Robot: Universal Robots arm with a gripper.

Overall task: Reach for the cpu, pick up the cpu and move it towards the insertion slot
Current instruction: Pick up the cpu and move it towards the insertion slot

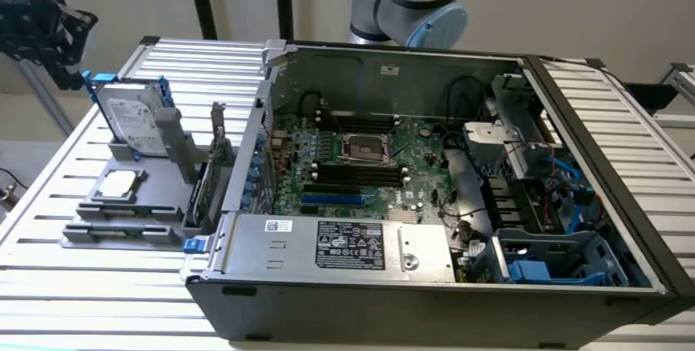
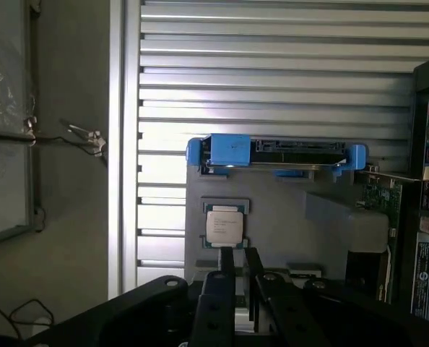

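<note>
Plainly, we are early in the work: the cpu (image 2: pixel 224 225) lies untouched in its shallow square seat on the grey holder (image 1: pixel 122 233), just beside the hard drive (image 1: pixel 136 127), and nothing is lifted yet. Our pincer (image 2: pixel 238 253) hangs over the holder on the cpu's side of the hard drive, its two dark fingers a narrow gap apart with nothing between them, and as far as we can judge it is not touching the chip. We take the reach to be the step in hand, with the pick-up and the carry both left. The insertion slot (image 1: pixel 366 149) sits well apart from the hard drive, inside the open case (image 1: pixel 434 306), and its dark centre looks vacant. The cpu is a small flat square with a pale, matt metal lid. The hard drive is a bigger silver slab standing on edge between blue plastic rails. The slot shows a shiny metal frame on a green board, and the counter (image 1: pixel 87 286) is made of ribbed aluminium slats.
</note>
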